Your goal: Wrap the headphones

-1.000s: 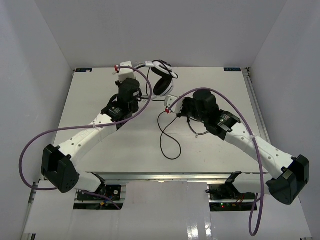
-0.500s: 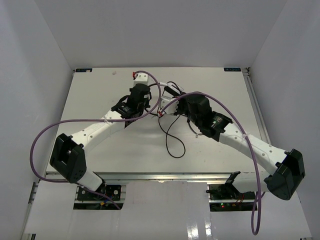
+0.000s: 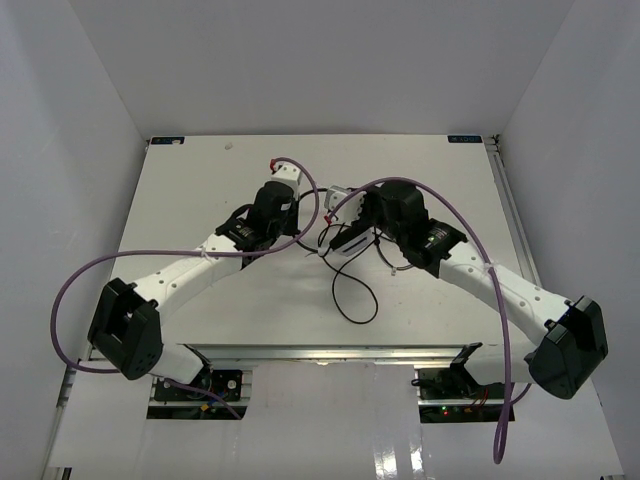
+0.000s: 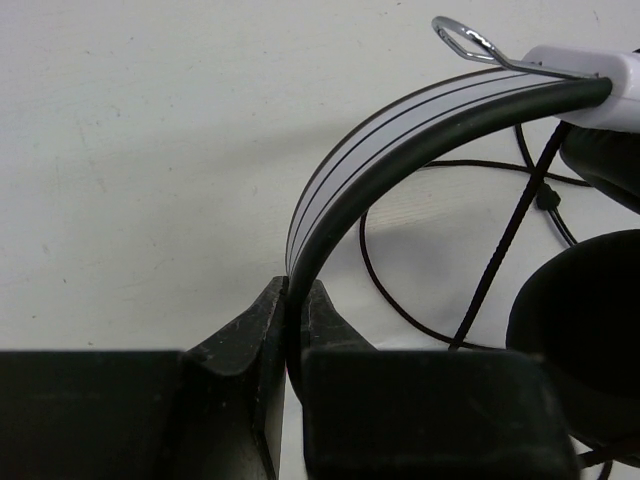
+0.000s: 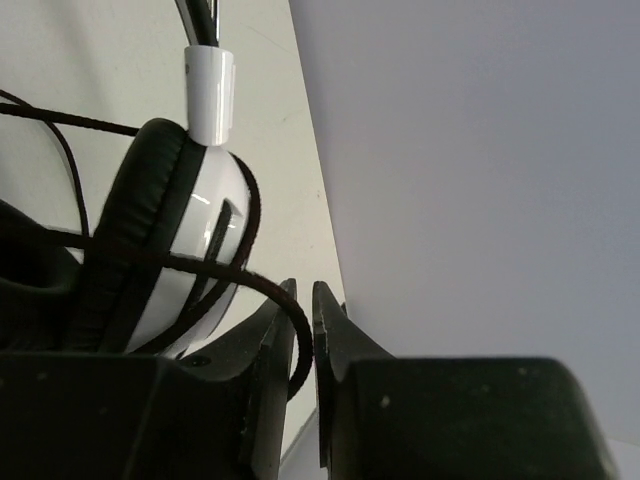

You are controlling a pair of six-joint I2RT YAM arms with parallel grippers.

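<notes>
So the left hand (image 4: 290, 300) is pressed together on the headband (image 4: 400, 120) of the headphones (image 4: 570, 330), which look to be held up between both hands, off the counter (image 4: 150, 150). The right hand (image 5: 303, 300) has the cord (image 5: 200, 262) only loosely between its fingers, so I'd worry it slips out and the wrap goes slack. From the left hand's tips the band arcs away and to the right, with the earcups (image 5: 140, 220) at that far end.

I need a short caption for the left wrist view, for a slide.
Left end effector pinching the headphones by the white headband, black cord looping on the table.
</notes>
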